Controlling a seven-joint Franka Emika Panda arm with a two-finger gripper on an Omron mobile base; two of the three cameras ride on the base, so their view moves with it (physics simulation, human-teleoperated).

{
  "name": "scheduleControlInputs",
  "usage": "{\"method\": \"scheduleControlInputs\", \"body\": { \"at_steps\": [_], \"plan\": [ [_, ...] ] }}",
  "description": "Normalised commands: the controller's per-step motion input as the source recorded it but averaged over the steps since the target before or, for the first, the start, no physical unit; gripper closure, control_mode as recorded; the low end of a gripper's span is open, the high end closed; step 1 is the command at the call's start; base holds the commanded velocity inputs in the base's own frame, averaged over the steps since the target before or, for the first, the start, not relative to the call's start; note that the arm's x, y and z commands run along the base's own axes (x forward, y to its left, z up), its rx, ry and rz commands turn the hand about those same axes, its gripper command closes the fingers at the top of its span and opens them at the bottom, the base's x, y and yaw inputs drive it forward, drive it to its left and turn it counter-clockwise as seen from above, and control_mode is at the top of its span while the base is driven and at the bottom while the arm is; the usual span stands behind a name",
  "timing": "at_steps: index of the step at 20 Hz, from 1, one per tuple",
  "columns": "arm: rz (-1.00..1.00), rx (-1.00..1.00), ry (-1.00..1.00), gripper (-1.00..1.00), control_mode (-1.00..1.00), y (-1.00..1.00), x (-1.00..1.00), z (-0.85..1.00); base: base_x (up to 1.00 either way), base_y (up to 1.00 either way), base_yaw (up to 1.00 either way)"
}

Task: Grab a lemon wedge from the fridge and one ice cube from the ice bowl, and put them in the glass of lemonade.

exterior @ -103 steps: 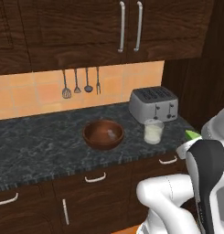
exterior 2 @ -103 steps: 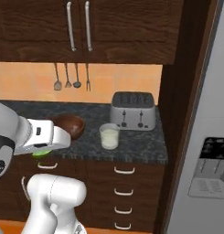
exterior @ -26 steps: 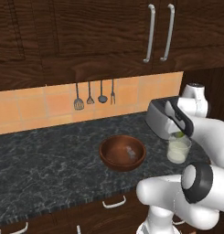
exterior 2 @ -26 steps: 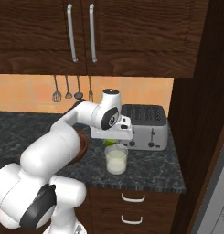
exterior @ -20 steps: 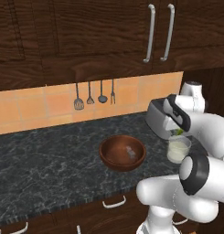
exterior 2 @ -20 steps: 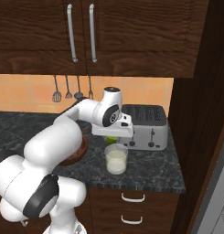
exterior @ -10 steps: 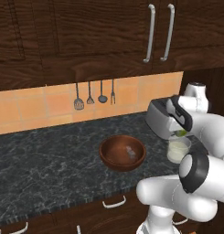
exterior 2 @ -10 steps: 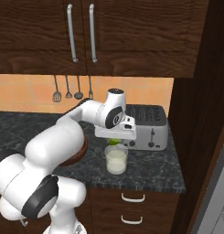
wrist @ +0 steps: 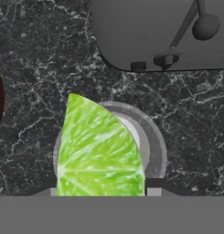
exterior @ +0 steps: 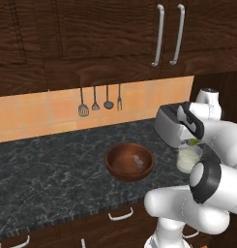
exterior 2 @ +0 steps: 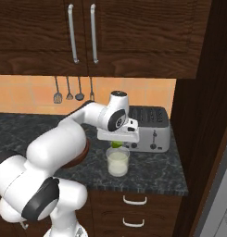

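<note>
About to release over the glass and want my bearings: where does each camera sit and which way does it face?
Left base view: behind-left, facing the counter; arm at right; ice bowl, toaster.
Right base view: behind-right; arm from lower left, gripper above the glass of lemonade.
Hand view: looks down; lemon wedge over the glass.
All views share the glass, the wedge and the toaster.

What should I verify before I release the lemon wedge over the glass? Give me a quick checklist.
1. Wedge held: ok. The gripper is shut on the lemon wedge.
2. Wedge over glass: ok. In the hand view it overlaps the rim of the glass of lemonade.
3. Glass upright: ok. It stands on the counter, liquid inside.
4. Clearance from toaster: ok, though the toaster stands close behind the glass.
5. Height above the rim: cannot tell exactly; the wedge looks just above it.
6. Ice for later: ok. An ice cube lies in the ice bowl.
</note>
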Motion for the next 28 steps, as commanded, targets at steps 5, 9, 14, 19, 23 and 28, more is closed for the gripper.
{"method": "scheduleControlInputs", "body": {
  "at_steps": [5, 9, 14, 19, 23, 28],
  "plan": [
    [0.00, 0.00, 0.00, 1.00, -1.00, -0.07, 0.01, -0.12, 0.00, 0.00, 0.00],
    [0.00, 0.00, 0.00, 1.00, -1.00, -0.18, 0.00, -0.19, 0.00, 0.00, 0.00],
    [0.00, 0.00, 0.00, 1.00, -1.00, -0.05, 0.09, -0.01, 0.00, 0.00, 0.00],
    [0.00, 0.00, 0.00, 1.00, -1.00, 0.00, 0.13, -0.01, 0.00, 0.00, 0.00],
    [0.00, 0.00, 0.00, 1.00, -1.00, 0.00, 0.06, -0.08, 0.00, 0.00, 0.00],
    [0.00, 0.00, -0.01, 1.00, -1.00, 0.00, -0.19, -0.09, 0.00, 0.00, 0.00]
  ]
}}
